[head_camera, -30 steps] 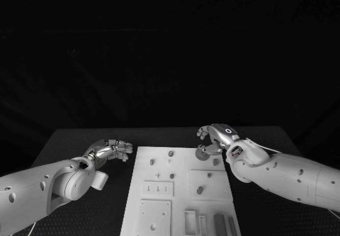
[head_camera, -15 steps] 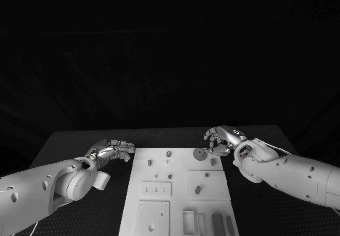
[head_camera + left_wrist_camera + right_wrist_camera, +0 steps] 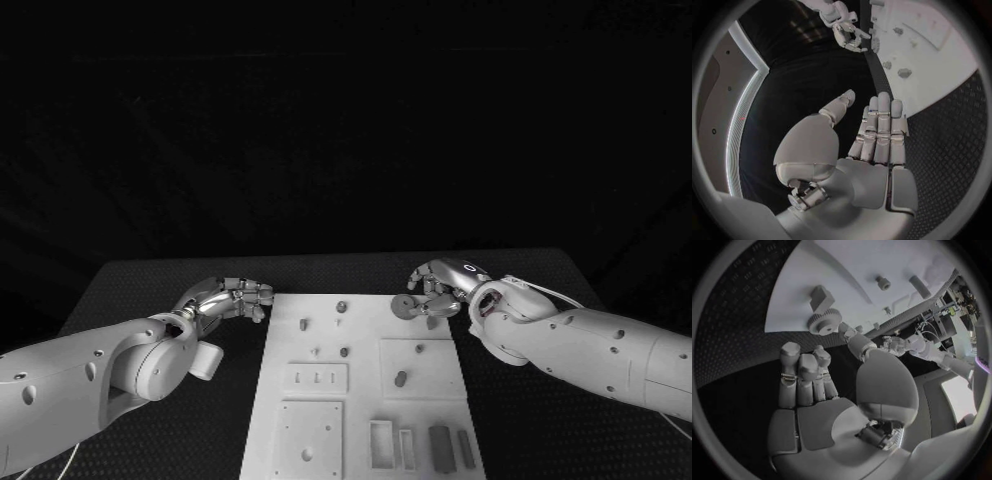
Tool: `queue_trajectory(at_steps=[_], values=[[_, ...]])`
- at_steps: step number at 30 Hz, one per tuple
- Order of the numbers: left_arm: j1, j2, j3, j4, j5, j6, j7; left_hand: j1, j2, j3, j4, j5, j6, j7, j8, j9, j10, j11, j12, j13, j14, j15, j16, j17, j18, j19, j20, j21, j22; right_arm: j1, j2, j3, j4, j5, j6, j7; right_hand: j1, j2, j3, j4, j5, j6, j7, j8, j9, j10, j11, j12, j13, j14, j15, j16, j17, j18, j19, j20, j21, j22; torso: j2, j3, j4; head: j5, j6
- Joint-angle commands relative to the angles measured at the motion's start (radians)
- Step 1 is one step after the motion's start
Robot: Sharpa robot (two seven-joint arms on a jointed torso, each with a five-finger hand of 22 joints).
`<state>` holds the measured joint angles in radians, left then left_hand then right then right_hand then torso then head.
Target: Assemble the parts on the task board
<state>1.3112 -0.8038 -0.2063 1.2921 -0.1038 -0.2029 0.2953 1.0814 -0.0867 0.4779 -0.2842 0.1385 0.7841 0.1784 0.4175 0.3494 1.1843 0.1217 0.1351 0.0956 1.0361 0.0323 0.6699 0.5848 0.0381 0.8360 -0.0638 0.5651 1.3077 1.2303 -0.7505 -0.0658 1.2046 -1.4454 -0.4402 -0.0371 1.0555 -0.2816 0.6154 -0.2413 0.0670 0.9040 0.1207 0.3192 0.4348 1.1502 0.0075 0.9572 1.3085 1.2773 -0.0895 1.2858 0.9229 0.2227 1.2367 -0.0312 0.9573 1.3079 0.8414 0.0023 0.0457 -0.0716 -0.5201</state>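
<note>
Across the middle of the black table, the flat white rectangular task board (image 3: 361, 385) runs lengthwise away from you, its long axis from six to twelve o'clock, with small pegs standing in its far half and slotted blocks near its close end. Your two white arms flank it. Your left hand (image 3: 228, 298) sits off the board's far left corner, at about ten o'clock from the board's centre, fingers only slightly bent and holding nothing that I can see; the left wrist view shows them laid side by side and extended, so treat it as idle. Your right hand (image 3: 440, 285) hovers at the board's far right corner, about one o'clock, and is clearly the nearer hand to the work. The small round toothed gear (image 3: 408, 308) lies just inboard of that hand, toward nine o'clock from its fingertips. In the right wrist view the gear (image 3: 824, 321) lies at the tip of the thumb, on the board's edge. Whether you're pinching it or merely touching it, I cannot tell. The next move likely turns on carrying the gear inward to a peg.
</note>
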Motion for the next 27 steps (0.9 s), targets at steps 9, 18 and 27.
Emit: queue_trajectory(at_steps=[9,18,27], values=[[0.000,0.004,0.001,0.007,-0.001,0.017,0.009,-0.005,0.000,0.003,-0.001,-0.004,0.001,0.003,-0.007,0.002,-0.008,0.001,-0.005,-0.002,-0.009,0.001,0.004,-0.001,0.017,-0.004,-0.002,0.004,0.012,-0.010,0.026,0.000,-0.030,-0.004,0.043,0.003,-0.002,0.008,0.013,0.004,-0.001,0.019,0.009,-0.005,-0.001,-0.027,0.010,0.035,0.019,-0.006,-0.001,0.006,0.017,0.039,-0.002,-0.006,0.014,0.020,-0.001,-0.0019,0.0019,0.005,-0.012],[0.000,0.003,0.001,0.010,-0.001,0.016,0.008,-0.005,0.000,0.003,-0.001,-0.003,0.000,0.003,-0.008,0.002,-0.009,0.002,-0.006,-0.002,-0.009,0.001,0.004,-0.002,0.017,-0.005,-0.002,0.005,0.011,-0.011,0.035,0.000,-0.046,-0.004,0.048,0.003,0.000,0.016,0.037,0.019,-0.010,0.028,0.007,-0.004,-0.002,-0.033,0.008,0.052,0.013,-0.003,-0.003,0.004,0.028,0.039,-0.004,-0.005,0.021,0.019,-0.002,-0.0018,0.0005,0.007,-0.017],[0.000,0.002,0.001,0.013,-0.001,0.016,0.005,-0.006,0.000,0.003,0.000,-0.003,-0.001,0.003,-0.009,0.003,-0.010,0.003,-0.007,-0.002,-0.009,0.002,0.004,-0.002,0.017,-0.005,-0.001,0.005,0.011,-0.014,0.044,0.000,-0.057,-0.004,0.057,0.003,0.005,0.021,0.067,0.038,-0.015,0.033,0.005,-0.003,-0.002,-0.037,0.006,0.062,0.006,-0.002,-0.004,0.000,0.036,0.039,-0.006,-0.004,0.027,0.018,-0.003,-0.0013,-0.0006,0.012,-0.020]])
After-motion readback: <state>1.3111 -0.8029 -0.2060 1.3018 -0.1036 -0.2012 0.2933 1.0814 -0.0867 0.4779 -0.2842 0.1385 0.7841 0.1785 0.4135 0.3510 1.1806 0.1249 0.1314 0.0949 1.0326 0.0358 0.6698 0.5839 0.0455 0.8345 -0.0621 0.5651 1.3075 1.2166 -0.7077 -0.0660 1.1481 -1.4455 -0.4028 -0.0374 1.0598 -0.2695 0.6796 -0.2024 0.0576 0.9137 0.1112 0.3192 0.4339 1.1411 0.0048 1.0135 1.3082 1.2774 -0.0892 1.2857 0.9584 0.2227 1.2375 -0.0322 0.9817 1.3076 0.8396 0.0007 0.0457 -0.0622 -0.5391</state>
